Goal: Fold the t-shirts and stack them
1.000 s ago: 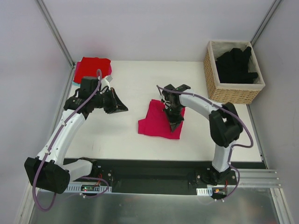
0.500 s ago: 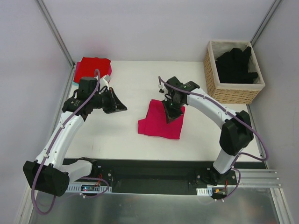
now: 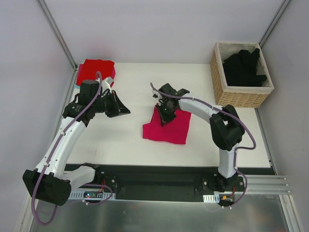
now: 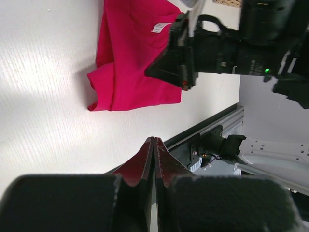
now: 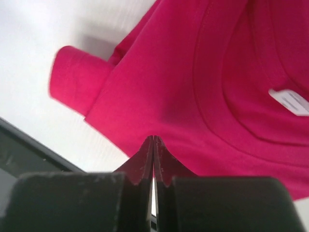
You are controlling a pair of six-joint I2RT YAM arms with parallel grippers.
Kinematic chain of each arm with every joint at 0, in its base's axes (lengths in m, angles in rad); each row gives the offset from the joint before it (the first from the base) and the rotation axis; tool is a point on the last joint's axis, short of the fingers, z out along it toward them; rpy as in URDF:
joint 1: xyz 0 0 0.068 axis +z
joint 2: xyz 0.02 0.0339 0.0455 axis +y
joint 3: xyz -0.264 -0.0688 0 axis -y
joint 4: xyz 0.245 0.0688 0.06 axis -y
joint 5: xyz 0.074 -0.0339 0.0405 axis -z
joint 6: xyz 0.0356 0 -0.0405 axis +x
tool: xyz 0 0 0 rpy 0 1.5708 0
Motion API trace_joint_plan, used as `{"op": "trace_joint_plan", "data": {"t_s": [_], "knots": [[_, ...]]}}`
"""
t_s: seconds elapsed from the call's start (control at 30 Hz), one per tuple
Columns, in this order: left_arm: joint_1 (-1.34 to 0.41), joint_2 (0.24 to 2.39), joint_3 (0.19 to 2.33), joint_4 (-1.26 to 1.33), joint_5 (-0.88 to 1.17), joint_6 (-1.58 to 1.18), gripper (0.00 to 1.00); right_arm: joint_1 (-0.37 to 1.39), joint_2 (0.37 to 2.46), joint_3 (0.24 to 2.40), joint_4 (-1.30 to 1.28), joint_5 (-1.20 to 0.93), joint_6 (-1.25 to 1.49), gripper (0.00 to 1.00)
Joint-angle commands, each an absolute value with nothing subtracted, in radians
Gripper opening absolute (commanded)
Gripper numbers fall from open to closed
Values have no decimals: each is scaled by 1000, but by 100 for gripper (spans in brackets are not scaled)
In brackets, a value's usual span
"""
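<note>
A magenta-pink t-shirt (image 3: 169, 129) lies folded at the table's middle, its white label (image 5: 289, 101) showing at the collar. My right gripper (image 3: 162, 117) is shut and empty over the shirt's back-left part; in the right wrist view its tips (image 5: 153, 138) point at the cloth below the collar. I cannot tell whether they touch it. My left gripper (image 3: 126, 112) is shut and empty, held above bare table left of the shirt, which also shows in the left wrist view (image 4: 130, 63). A brighter red t-shirt (image 3: 95, 70) lies at the back left. Black t-shirts (image 3: 244, 65) fill the basket.
The wicker basket (image 3: 240, 95) stands at the back right corner. Metal frame posts rise at the back corners. The black base rail (image 3: 154, 181) runs along the near edge.
My right gripper has swung left and a little back across the magenta shirt, from its right side to its back-left part. My left arm has hardly moved.
</note>
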State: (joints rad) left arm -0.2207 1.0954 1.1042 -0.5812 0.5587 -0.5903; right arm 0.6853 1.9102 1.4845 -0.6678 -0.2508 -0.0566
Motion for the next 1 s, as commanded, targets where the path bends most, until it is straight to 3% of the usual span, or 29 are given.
{"op": "trace_joint_plan", "data": {"t_s": [0.0,0.43,0.97], "knots": [[-215,1063,1135,-558,542,-603,0,713,1985,1558,-686,-160,-78,1],[-201,1049,1157,-561,558,-609,0,710,2138,1576,-857,-49,-23,1],[-186,1023,1160,-589,581,-607,0,566,1985,1315,-989,129,6,1]]}}
